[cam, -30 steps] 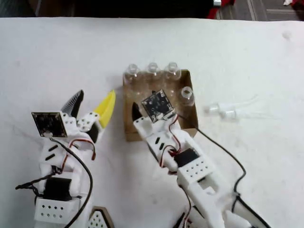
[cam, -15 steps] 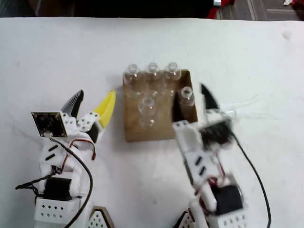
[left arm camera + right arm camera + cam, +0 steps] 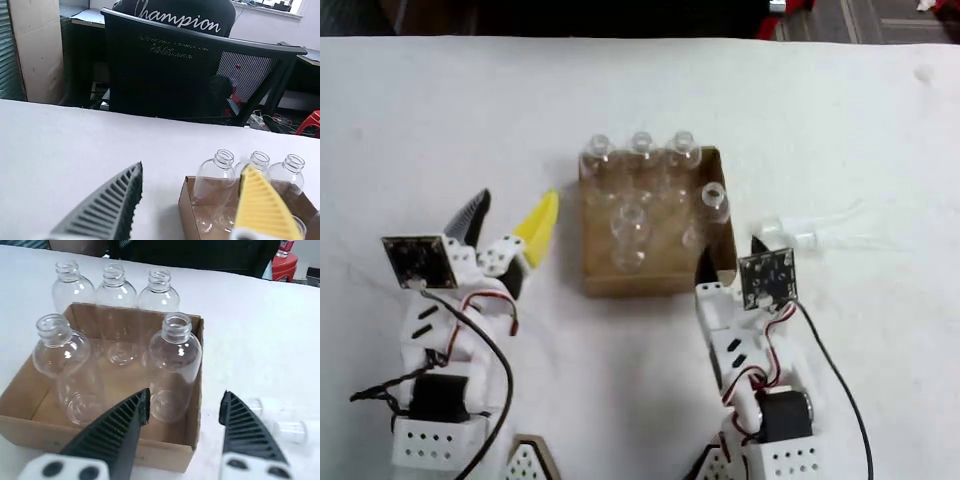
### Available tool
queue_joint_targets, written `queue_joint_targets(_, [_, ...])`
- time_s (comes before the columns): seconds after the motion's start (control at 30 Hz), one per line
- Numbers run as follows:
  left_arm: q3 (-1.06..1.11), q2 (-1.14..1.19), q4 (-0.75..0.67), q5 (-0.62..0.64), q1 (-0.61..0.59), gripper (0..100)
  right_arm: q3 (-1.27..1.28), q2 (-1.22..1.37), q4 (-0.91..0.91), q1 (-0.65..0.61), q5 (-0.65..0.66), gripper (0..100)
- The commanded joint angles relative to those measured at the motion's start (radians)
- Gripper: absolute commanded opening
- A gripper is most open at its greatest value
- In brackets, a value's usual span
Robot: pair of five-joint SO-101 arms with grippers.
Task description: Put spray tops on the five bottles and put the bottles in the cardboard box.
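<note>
White table; chair beyond cardboard box

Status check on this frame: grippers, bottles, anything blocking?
Left gripper open, empty, beside cardboard box. Right gripper open, empty, at its near corner. Five bottles uncapped: two clearly inside, three along far wall. Spray tops loose on table; nothing blocking.

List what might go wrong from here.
The bottles stand uncapped and crowded at the cardboard box; fitting tops there may topple neighbours. The open right pincer sits close to the box's near corner and might nudge it when going for the spray tops lying on the table beside it.
</note>
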Motion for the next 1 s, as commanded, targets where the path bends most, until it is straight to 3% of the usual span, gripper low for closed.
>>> queue_joint_targets(0.0, [-0.161,-0.012,0.097,0.006,-0.076,29,-0.005,-0.012,-0.027,0.054,-0.009,20.1])
queue_joint_targets(0.2, [-0.532,-0.010,0.453,-0.229,-0.125,29,0.003,-0.010,-0.068,0.119,-0.009,20.1])
queue_joint_targets(0.37, [-0.775,-0.008,0.666,-0.440,-0.191,29,0.068,-0.010,-0.177,0.127,-0.008,20.1])
queue_joint_targets(0.53, [-0.891,0.111,0.779,-0.738,-0.374,29,0.077,-0.010,-0.196,0.140,-0.008,20.1])
queue_joint_targets(0.77, [-0.939,0.529,0.896,-1.137,-0.562,29,0.104,-0.007,-0.222,0.133,0.008,20.1])
queue_joint_targets(0.83, [-0.961,0.634,0.937,-1.191,-0.567,29,0.104,-0.007,-0.222,0.131,0.043,20.1])
queue_joint_targets(0.97, [-1.019,0.825,1.026,-1.102,-0.556,29,0.104,-0.005,-0.222,0.105,0.061,20.1])
